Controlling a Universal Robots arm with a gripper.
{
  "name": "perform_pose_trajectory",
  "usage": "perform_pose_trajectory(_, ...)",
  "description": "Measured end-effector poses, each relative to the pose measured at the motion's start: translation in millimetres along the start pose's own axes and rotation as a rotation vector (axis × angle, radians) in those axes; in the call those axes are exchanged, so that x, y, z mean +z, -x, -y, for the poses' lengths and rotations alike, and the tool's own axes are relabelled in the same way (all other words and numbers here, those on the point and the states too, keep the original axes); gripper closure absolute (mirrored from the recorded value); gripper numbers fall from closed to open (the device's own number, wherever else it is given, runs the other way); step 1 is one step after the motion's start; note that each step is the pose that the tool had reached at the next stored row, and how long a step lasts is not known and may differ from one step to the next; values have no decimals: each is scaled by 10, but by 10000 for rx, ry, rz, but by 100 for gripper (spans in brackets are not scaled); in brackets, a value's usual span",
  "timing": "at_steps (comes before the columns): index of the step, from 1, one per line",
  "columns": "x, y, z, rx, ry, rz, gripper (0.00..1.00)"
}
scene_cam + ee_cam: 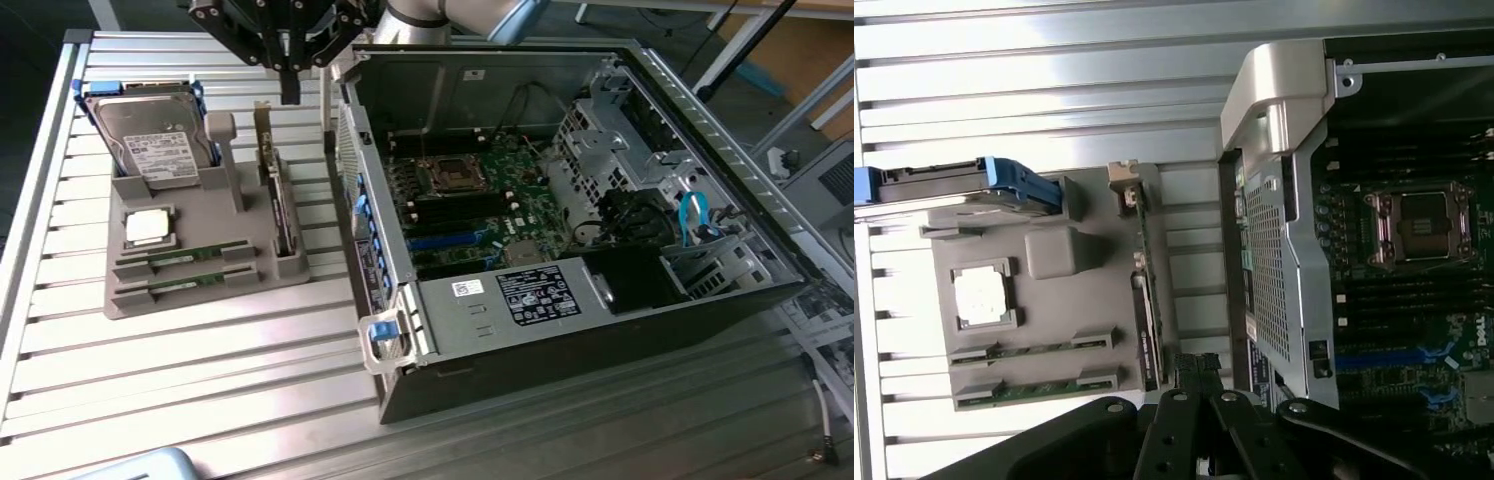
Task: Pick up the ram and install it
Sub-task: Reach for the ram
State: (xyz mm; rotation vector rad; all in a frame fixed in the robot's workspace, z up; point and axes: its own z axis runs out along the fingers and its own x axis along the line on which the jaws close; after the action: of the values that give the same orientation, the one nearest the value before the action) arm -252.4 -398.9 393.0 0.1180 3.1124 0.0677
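Observation:
Two rams, thin green sticks, lie side by side in slots at the front of a grey holder tray: one ram and the other ram. The wrist view shows them as ram and ram. My gripper hangs high above the tray's back end, near the open computer case, well away from both rams. Its dark fingers are shut together and hold nothing.
On the tray also sit a hard drive, a square silver processor and an upright expansion card. Inside the case lies the motherboard with its processor socket. The ribbed metal table extends toward the front.

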Motion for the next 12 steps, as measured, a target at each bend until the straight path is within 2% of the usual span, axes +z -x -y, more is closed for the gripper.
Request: perform_pose_trajectory(12,-5,-167,13,1,-1,-1,89)
